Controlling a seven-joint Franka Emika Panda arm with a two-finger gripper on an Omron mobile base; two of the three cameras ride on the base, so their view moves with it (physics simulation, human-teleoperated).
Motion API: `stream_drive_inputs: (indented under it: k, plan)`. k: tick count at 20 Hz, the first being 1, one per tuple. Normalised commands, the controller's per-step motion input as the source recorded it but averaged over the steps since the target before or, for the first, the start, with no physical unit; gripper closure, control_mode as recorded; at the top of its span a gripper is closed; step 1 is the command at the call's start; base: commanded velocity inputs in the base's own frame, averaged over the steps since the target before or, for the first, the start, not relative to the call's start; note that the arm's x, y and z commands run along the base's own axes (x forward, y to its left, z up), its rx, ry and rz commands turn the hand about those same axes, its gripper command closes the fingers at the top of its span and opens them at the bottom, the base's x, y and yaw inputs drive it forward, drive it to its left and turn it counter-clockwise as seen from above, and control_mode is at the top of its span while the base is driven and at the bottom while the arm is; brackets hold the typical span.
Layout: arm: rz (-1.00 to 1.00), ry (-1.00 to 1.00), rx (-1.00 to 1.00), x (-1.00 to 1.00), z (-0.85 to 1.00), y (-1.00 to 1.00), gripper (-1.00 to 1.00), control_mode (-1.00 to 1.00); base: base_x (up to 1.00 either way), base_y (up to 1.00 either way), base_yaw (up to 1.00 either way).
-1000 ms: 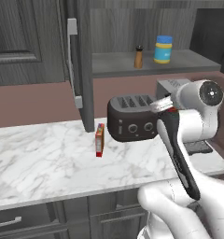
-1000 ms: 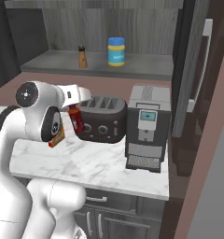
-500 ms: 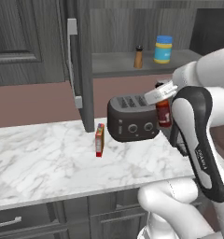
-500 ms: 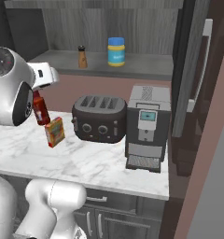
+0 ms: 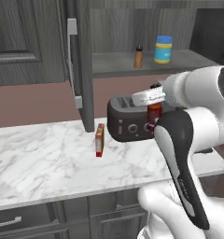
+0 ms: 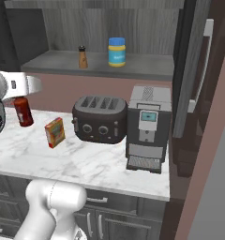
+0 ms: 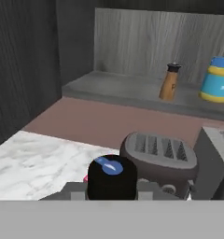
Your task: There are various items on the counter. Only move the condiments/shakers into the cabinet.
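On the grey shelf [image 6: 133, 68] of the dark grey wood-grain wall cupboard [image 5: 81, 60] stand two condiments: one small brown dark-capped shaker [image 6: 82, 57] and one blue-lidded blue-labelled jar [image 6: 116, 52]. One slim dark red black-capped bottle [image 6: 23, 111] hangs upright above the white marble worktop [image 6: 86, 161], pinched in the gripper [image 7: 111, 189]. One red-orange box [image 6: 55, 132] stands beside one dark toaster [image 6: 98, 119] and one silver coffee machine [image 6: 148, 127]

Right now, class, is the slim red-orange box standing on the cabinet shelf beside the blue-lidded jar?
No. The red-orange box stands on the marble counter left of the toaster; the blue-lidded jar shares the shelf with the brown shaker.
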Motion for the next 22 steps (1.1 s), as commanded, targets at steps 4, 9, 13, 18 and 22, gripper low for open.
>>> stream_drive_inputs:
  k: [4, 9, 13, 18, 22]
  plan:
    - [-0.61, -0.19, 0.13, -0.28, 0.11, 0.25, 1.00, -1.00, 0.00, 0.00, 0.00]
    - [-0.22, -0.04, 0.03, -0.03, 0.08, 0.04, 1.00, -1.00, 0.00, 0.00, 0.00]
    - [0.00, 0.00, 0.00, 0.00, 0.08, 0.00, 1.00, -1.00, 0.00, 0.00, 0.00]
    - [-0.09, 0.00, 0.00, 0.13, 0.68, 0.00, 1.00, -1.00, 0.00, 0.00, 0.00]
    - [-0.08, 0.00, 0.00, 0.24, 0.73, 0.01, 1.00, -1.00, 0.00, 0.00, 0.00]
